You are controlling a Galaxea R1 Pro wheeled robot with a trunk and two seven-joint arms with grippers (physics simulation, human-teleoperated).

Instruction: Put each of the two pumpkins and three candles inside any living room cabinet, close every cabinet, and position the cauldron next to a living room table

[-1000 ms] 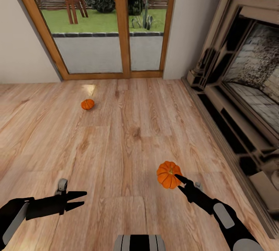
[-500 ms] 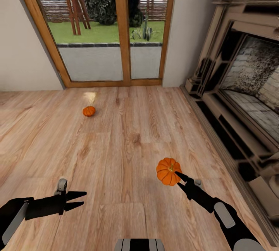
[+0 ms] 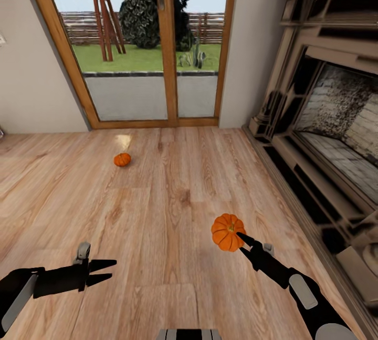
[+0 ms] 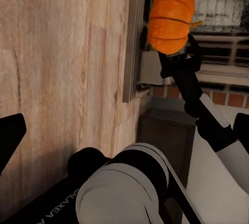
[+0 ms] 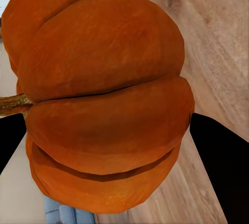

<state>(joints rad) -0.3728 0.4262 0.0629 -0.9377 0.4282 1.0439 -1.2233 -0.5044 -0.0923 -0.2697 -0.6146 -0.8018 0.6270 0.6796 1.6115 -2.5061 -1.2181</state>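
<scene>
Right gripper (image 3: 242, 241) grasps 1 pumpkin (image 3: 227, 232) above the floor (image 3: 173, 208). Left gripper (image 3: 107, 271) released. Pumpkin 2 (image 3: 122, 160) lies near the glass door (image 3: 142, 45).

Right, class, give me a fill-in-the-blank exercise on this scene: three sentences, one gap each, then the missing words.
1. The right gripper is shut on a ____.
2. The other pumpkin lies on the wooden ____, near the glass door.
3. The left gripper is open and holds ____.

Missing words: pumpkin; floor; nothing
</scene>
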